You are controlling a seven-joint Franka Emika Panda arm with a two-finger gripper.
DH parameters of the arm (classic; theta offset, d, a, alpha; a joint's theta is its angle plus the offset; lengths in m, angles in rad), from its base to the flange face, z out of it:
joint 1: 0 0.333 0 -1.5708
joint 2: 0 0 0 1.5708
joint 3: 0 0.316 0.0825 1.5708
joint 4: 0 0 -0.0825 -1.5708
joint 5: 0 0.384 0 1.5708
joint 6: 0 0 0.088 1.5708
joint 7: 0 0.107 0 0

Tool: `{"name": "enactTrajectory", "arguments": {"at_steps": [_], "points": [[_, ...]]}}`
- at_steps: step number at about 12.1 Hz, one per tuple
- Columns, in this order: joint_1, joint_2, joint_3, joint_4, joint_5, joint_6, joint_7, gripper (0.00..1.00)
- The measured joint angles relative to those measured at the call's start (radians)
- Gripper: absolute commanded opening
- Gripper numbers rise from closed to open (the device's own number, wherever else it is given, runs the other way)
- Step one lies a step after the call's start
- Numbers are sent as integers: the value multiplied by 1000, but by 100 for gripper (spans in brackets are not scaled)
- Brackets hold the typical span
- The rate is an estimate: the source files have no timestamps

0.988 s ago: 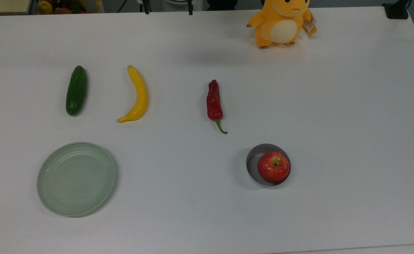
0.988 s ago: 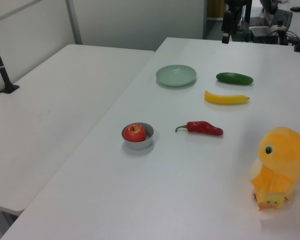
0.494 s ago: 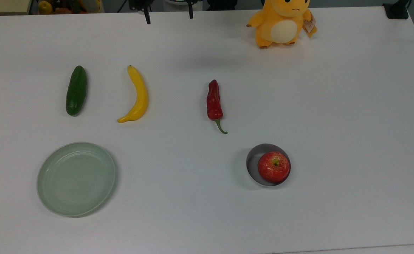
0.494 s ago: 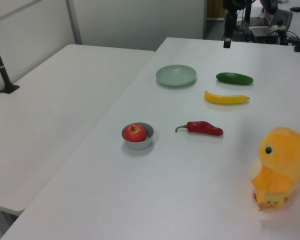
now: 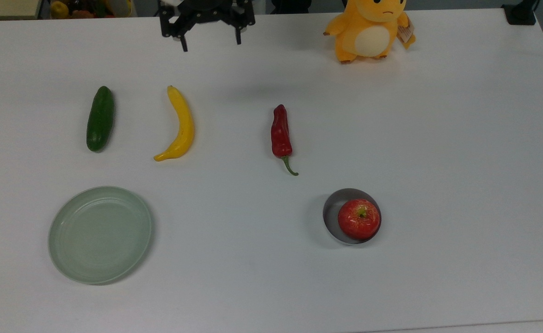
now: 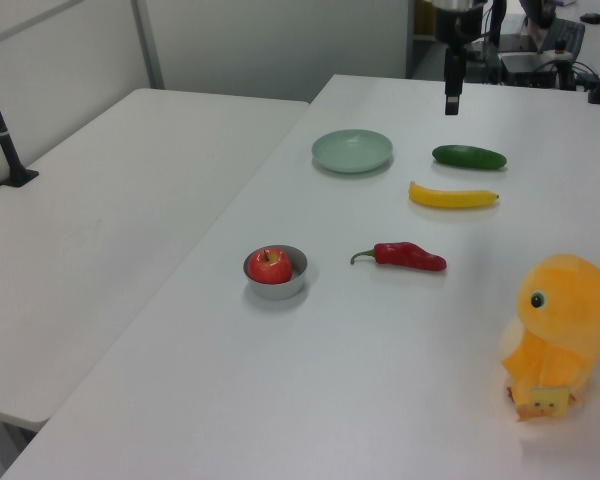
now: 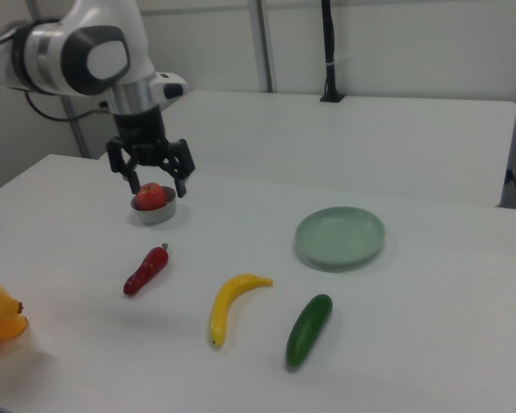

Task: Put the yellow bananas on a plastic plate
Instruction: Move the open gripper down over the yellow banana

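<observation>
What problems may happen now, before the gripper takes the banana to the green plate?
1. The cucumber lies close beside the banana; the open gripper, hanging in the air, might descend onto the wrong one.
2. The banana is slim and curved, so it could roll or slip between the fingers.
3. The plate is shallow; a banana released off-centre may slide over its rim.

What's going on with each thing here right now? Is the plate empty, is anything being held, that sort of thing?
Tool: open, holding nothing, above the table.
Banana: lying flat on the table, not on the plate.
Plate: empty.
Cucumber: lying flat beside the banana.
Chili: lying flat on the table.
Dish: holds the apple.
Apple: sitting in the dish, stem up.
Plush toy: upright.
</observation>
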State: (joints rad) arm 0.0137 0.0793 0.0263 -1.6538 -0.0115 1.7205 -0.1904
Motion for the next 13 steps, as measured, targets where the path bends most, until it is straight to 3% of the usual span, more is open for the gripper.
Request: {"name": "enactTrajectory", "arguments": {"at_steps": [6,10,13], "points": [[-108,143,-1,-14,-2,124,-2,100],[-129,233,-1,-39,-5,202,-2,100],[-129,258,3,-117,-41,296,-2,100]]}}
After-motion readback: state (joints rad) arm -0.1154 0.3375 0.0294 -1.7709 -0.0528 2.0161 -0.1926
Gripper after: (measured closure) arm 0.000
